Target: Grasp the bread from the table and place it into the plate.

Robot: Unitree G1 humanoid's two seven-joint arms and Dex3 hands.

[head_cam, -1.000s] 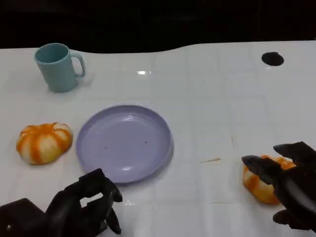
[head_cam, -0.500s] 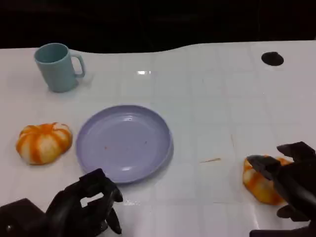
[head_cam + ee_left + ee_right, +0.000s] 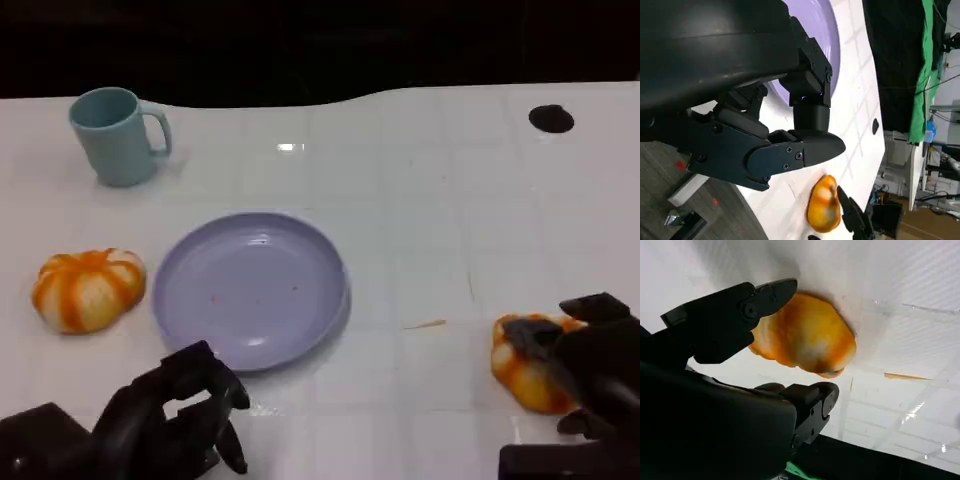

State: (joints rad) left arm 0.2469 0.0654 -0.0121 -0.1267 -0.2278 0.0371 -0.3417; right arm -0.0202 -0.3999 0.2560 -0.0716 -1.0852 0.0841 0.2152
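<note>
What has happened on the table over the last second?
The right hand has moved farther from the robot and lower over the bread near it, fingers around it. The left hand, plate, mug and other bread stayed put.

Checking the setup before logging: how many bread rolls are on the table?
2. One bread roll lies left of the purple plate; the other sits at the right hand.
</note>
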